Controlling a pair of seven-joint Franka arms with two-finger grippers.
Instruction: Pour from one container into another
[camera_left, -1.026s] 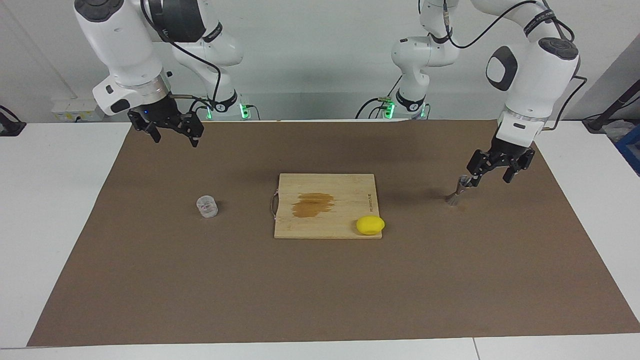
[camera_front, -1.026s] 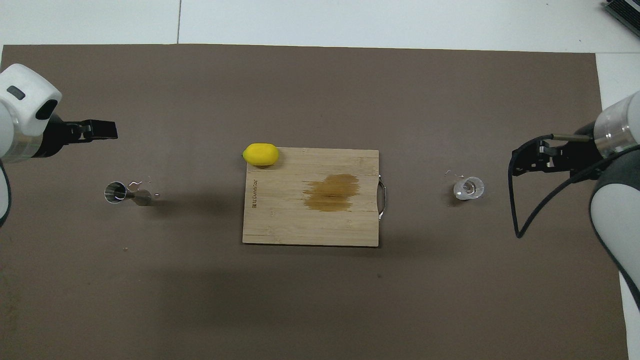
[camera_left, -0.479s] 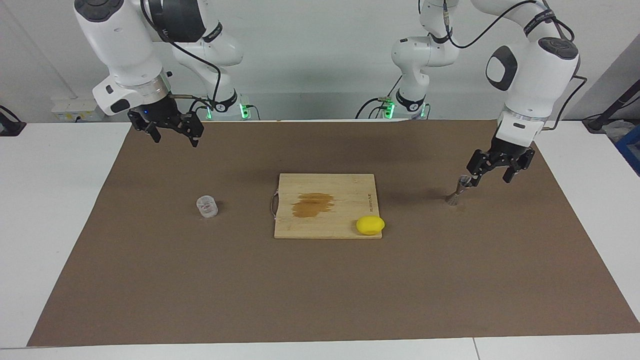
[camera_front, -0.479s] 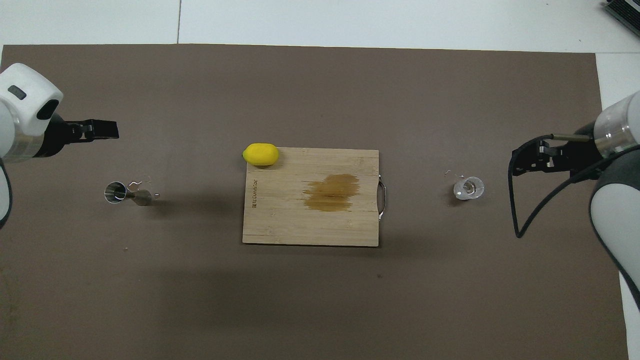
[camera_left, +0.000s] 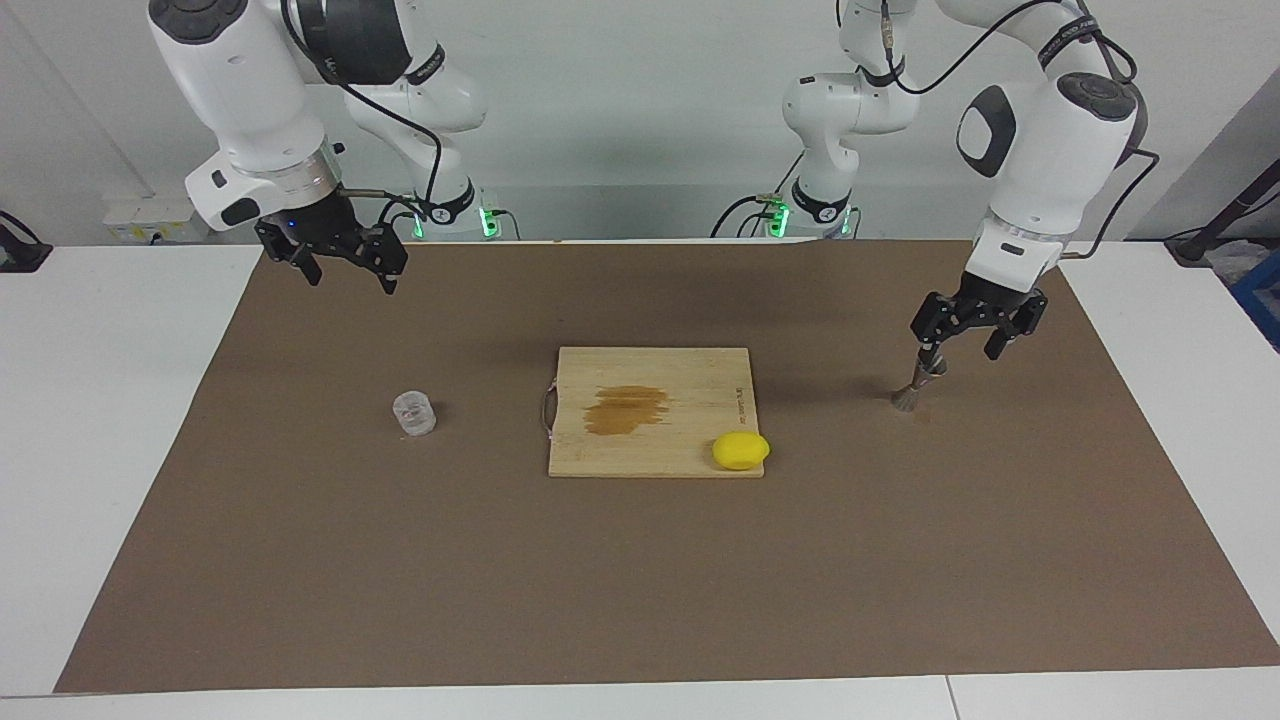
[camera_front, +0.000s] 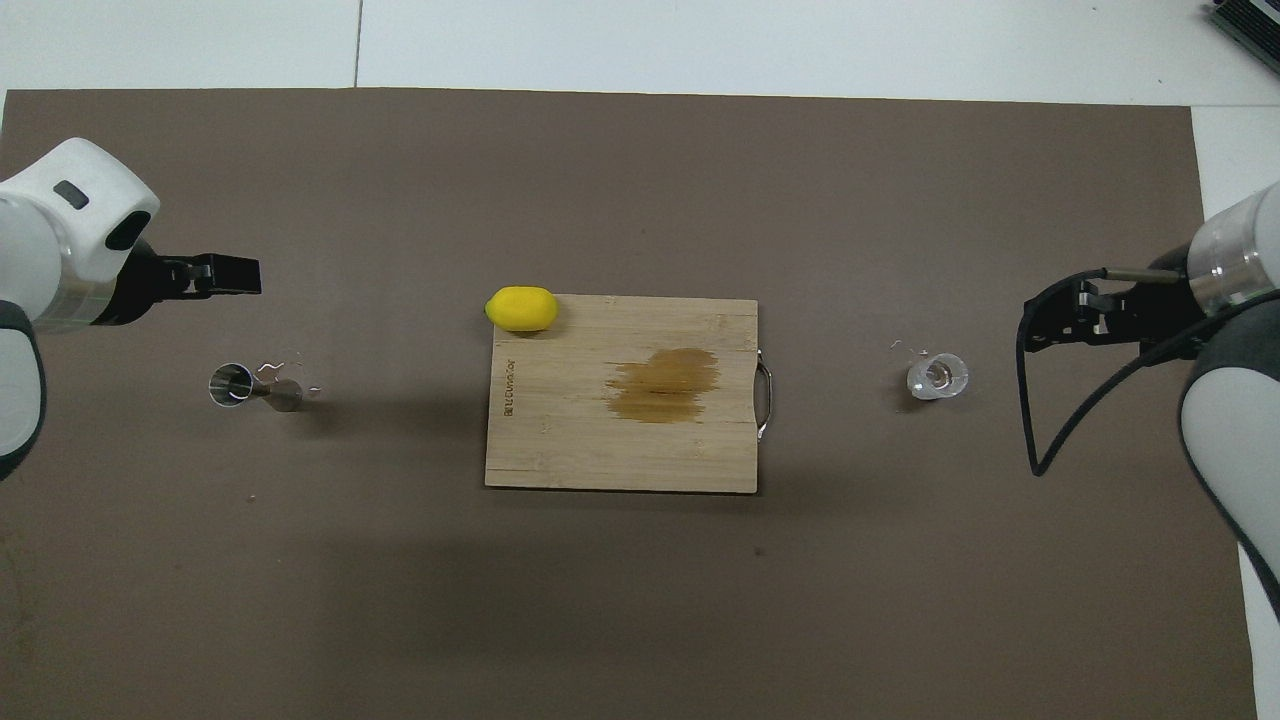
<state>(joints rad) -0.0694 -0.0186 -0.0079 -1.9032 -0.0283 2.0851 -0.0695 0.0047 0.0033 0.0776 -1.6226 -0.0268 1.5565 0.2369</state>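
Note:
The clear squat cup (camera_left: 413, 413) stands on the brown mat toward the right arm's end; it also shows in the overhead view (camera_front: 937, 376). The metal jigger (camera_left: 913, 387) stands on the mat toward the left arm's end, also in the overhead view (camera_front: 252, 388). My left gripper (camera_left: 962, 340) is open and empty, raised over the mat well above the jigger's top; it also shows in the overhead view (camera_front: 232, 274). My right gripper (camera_left: 350, 274) is open and empty, held up over the mat's edge at its own end, apart from the cup, and shows in the overhead view (camera_front: 1040, 325).
A wooden cutting board (camera_left: 700, 375) with a brown stain lies mid-table. A yellow lemon (camera_left: 741, 450) sits at its corner farther from the robots, toward the left arm's end. Small glints lie on the mat by the jigger and by the cup.
My left gripper has shifted a little toward the middle of the table, still well above the jigger's top. The right arm, the cup and the jigger have not moved.

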